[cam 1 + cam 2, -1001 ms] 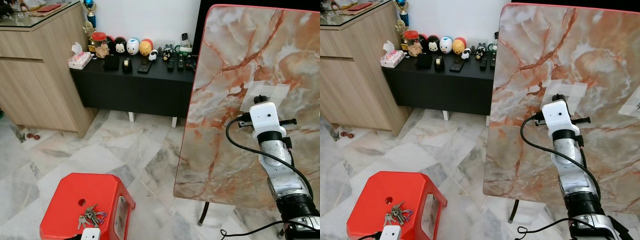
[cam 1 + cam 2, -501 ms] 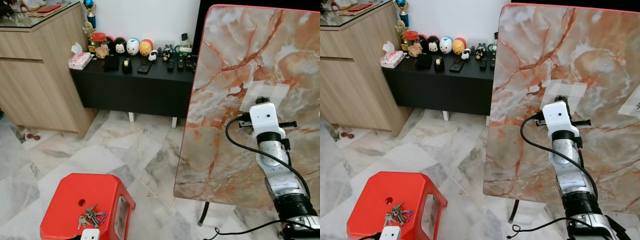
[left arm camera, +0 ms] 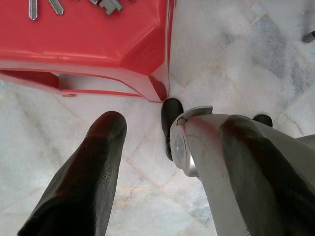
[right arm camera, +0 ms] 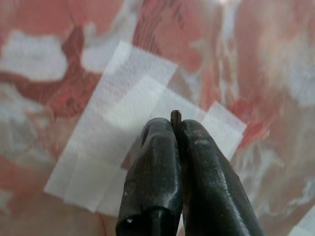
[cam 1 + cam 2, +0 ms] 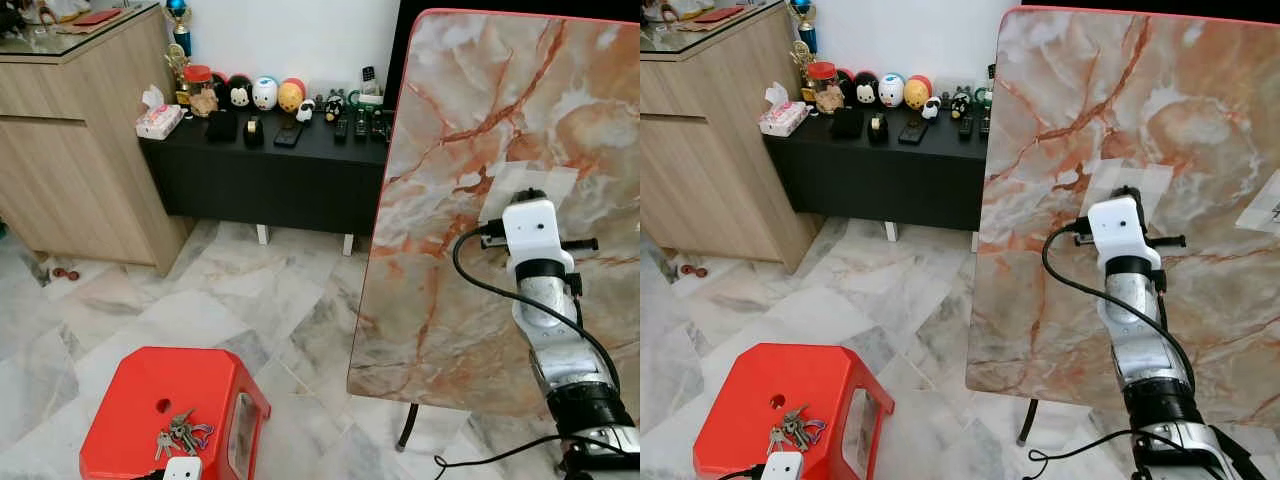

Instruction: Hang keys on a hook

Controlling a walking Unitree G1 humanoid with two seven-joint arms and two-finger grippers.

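Observation:
A bunch of keys (image 5: 180,433) lies on top of a red plastic stool (image 5: 130,395) at the lower left. A big marble-patterned panel (image 5: 450,220) stands upright on the right, with a white tape patch (image 5: 548,180) on its face. My right gripper (image 4: 175,123) is raised against that patch. Its fingers are shut, with a thin dark hook tab (image 4: 175,116) pinched at their tips. My left gripper (image 3: 172,123) hangs open low beside the stool, above the floor. The keys (image 3: 44,6) are beyond its fingertips.
A black low cabinet (image 5: 270,180) with figurines and remotes stands along the back wall, with a wooden sideboard (image 5: 70,150) to its left. Marble floor (image 5: 250,300) lies open between them and the stool. My own foot (image 3: 171,118) is close to the stool's corner.
My right gripper has edged slightly upward on the panel, onto the tape patch. The keys, the stool and the left arm have not moved.

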